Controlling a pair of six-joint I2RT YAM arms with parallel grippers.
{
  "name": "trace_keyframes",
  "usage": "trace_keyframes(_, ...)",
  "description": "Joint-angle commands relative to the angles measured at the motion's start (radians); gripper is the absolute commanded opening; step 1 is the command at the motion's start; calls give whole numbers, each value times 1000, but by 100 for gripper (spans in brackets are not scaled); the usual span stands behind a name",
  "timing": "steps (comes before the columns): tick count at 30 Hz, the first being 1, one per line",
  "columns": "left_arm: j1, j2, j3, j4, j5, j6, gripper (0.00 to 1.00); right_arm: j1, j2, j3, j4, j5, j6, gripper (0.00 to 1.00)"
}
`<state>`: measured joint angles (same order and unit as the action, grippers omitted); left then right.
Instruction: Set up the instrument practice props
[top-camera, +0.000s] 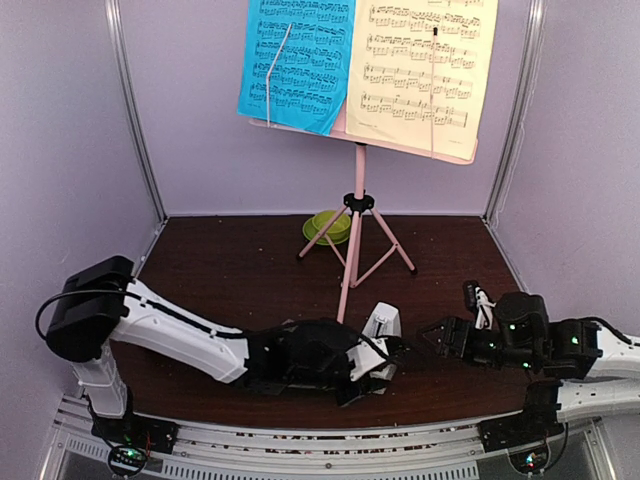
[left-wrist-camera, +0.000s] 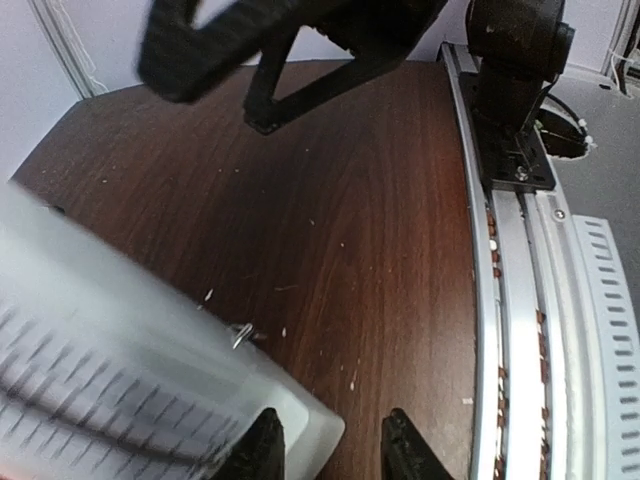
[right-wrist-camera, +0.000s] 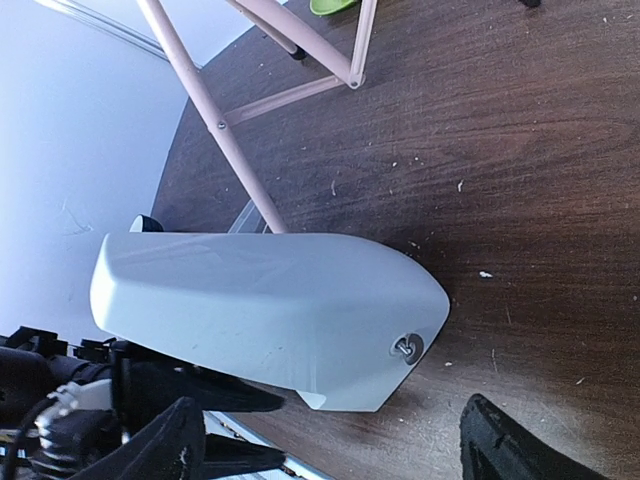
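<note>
The left gripper (top-camera: 380, 358) reaches low over the brown table (top-camera: 230, 270), right next to the white metronome (top-camera: 383, 322). In the left wrist view its two black fingers (left-wrist-camera: 265, 445) are a little way apart. One corner of the metronome (left-wrist-camera: 120, 370) sits between them, against one finger, and a bit of table shows between that corner and the other finger. So this gripper (left-wrist-camera: 335, 440) is partly open and is not squeezing the metronome. The metronome looks blurry here. The right gripper (top-camera: 432, 338) is on the other side of the metronome, close to it and pointing at it, but not touching it. In the right wrist view its fingers (right-wrist-camera: 170, 440) are spread wide and hold nothing. The metronome (right-wrist-camera: 260, 300) is just in front of this gripper (right-wrist-camera: 335, 410), with a small metal knob (right-wrist-camera: 405, 347) on the side that faces it. I cannot tell if the metronome stands straight or leans. Behind the metronome, farther from both grippers, the pink music stand (top-camera: 357, 190) stands on its three legs, and one leg (right-wrist-camera: 240, 160) comes down close to the metronome. High on the stand, a blue music sheet (top-camera: 295, 60) is on the left and a yellow music sheet (top-camera: 420, 65) is on the right. A green bowl on a green plate sits on the table behind the legs.
</note>
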<state>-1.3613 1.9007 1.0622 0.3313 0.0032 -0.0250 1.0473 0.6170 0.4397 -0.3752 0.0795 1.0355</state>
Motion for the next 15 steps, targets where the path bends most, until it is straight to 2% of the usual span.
trace_keyframes(1, 5, -212, -185, 60, 26, -40, 36, 6, 42, -10, 62, -1, -48, 89)
trace_keyframes(6, 5, -254, -268, -19, 54, 15, 28, 25, 150, 6, 118, -15, -56, 87)
trace_keyframes(10, 2, -151, -202, -37, 31, 21, 22, 24, 149, -10, 145, 4, -31, 87)
trace_keyframes(15, 4, -8, -77, -44, -48, 19, 19, 23, 99, -28, 92, 18, -1, 87)
